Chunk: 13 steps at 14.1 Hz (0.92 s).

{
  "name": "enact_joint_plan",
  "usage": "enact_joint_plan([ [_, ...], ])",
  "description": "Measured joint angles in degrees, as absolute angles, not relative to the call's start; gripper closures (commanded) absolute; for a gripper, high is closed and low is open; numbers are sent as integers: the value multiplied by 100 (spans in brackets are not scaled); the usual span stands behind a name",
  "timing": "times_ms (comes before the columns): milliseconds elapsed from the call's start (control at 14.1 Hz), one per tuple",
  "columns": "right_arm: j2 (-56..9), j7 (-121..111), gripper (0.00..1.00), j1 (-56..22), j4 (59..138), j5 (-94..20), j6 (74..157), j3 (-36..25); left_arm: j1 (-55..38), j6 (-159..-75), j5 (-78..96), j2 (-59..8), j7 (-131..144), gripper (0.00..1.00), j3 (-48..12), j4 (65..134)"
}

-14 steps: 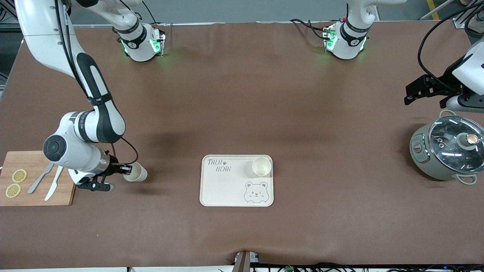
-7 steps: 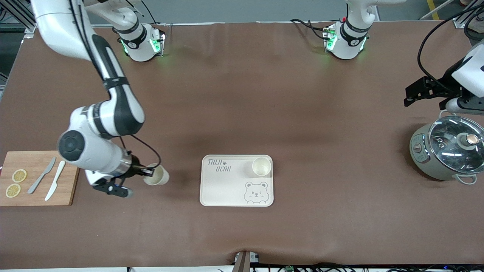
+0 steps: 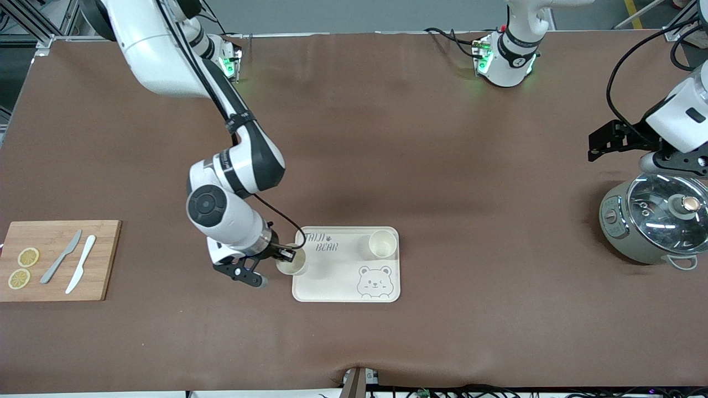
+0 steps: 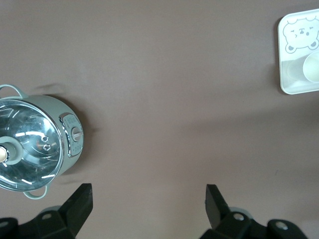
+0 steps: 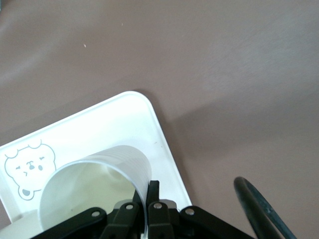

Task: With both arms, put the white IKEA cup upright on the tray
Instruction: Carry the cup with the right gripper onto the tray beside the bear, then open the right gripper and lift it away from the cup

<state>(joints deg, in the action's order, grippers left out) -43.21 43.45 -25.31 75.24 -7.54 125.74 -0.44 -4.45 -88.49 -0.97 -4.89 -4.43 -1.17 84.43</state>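
Observation:
My right gripper (image 3: 285, 255) is shut on the wall of a white cup (image 3: 292, 264), one finger inside the rim and one outside. The cup (image 5: 94, 186) hangs over the edge of the cream tray (image 3: 332, 279) at the right arm's end, its mouth showing from above. In the right wrist view the tray (image 5: 104, 129) lies just under the cup. A second white cup (image 3: 383, 244) stands upright on the tray's corner toward the robots and the left arm's end. My left gripper (image 3: 600, 145) waits open over the table beside the pot, nothing between its fingers (image 4: 82, 199).
A grey-green pot with a glass lid (image 3: 655, 221) stands at the left arm's end of the table. A wooden cutting board (image 3: 108, 260) with two knives and lemon slices lies at the right arm's end. Brown cloth covers the table.
The right arm has carried the cup from beside the cutting board across to the tray's edge. The left arm has shifted only slightly.

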Motion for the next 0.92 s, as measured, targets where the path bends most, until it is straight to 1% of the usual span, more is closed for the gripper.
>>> enact_joint_plan([
  [212,-4672,4425,100,-2638,7510,-754,13036,-45,-449,-8842,-98,-495,-547,0,-124,8465],
  [354,-4857,4454,100,-2725,7487,-754,13204,-45,-458,-8840,-98,-495,-550,0,-128,8476],
  [707,-4991,4481,100,-2815,7469,-752,13352,-53,-465,-8840,-98,-495,-550,0,-133,8478],
  [778,-5001,4481,94,-2815,7469,-752,13367,-54,-465,-8840,-98,-495,-550,0,-133,8478],
  [919,-5016,4481,0,-2816,7469,-752,13400,-58,-466,-8840,-98,-495,-550,0,-133,8478],
])
